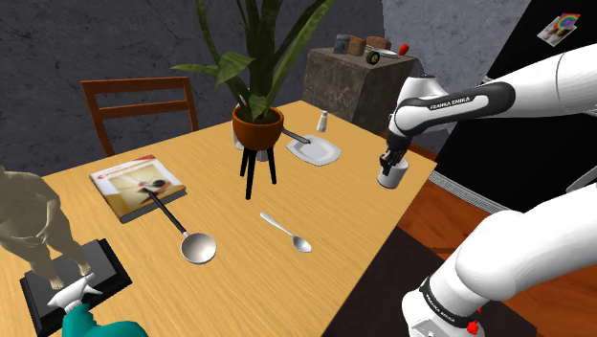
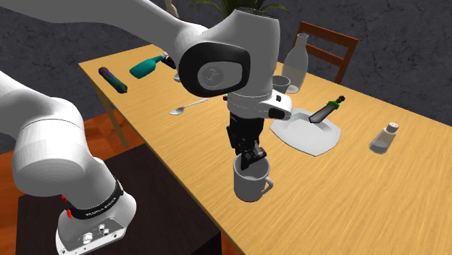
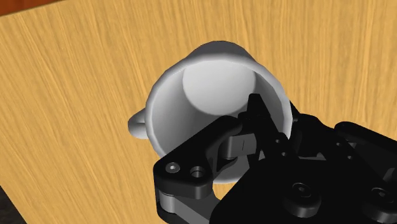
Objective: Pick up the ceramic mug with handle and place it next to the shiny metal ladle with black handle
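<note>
Currently a white robot arm is reaching down over a wooden table (image 1: 335, 211), and its black gripper (image 1: 392, 161) is clasping a white mug (image 1: 391, 176) by the rim. In the wrist view, one finger (image 3: 256, 118) is dipping inside the mug while the other is sitting outside it. The jaws are standing narrow, with the mug's wall pinched between them. The mug's handle is sticking out on the side away from the gripper. Whether the mug is resting on the table or hanging just above it, I cannot tell.

A potted plant (image 1: 258, 124), standing on a black legged stand near the middle of the table, is serving as the landmark. The mug is sitting well apart from the potted plant, toward the shoulder view's right, close to the table's edge. A shiny ladle (image 1: 177, 225) with a black handle is lying on the opposite side of the potted plant, toward the shoulder view's lower left, with its handle end resting on a book (image 1: 129, 187). A spoon (image 1: 287, 232) is lying on the camera's side of the potted plant. A white plate (image 1: 325, 153) carrying a knife (image 1: 298, 141) is sitting just beside the potted plant, on the mug's side. A salt shaker (image 1: 323, 121) is standing near the potted plant too, just behind that plate.
</note>
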`<control>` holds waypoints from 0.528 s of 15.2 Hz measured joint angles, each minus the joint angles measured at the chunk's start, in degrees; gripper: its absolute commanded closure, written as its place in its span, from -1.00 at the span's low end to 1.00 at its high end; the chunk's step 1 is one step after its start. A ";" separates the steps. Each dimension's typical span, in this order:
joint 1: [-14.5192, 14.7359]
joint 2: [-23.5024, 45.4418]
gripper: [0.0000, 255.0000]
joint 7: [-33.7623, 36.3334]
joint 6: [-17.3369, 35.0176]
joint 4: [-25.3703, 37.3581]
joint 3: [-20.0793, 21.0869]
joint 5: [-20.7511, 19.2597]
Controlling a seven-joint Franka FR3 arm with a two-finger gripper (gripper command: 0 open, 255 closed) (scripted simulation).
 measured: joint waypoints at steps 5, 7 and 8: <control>0.04 -2.02 1.00 -0.09 -4.51 2.53 0.77 0.24; 0.09 -2.71 1.00 -0.06 -6.20 3.52 1.12 0.37; 0.04 -3.07 1.00 -0.17 -6.98 3.96 1.19 0.37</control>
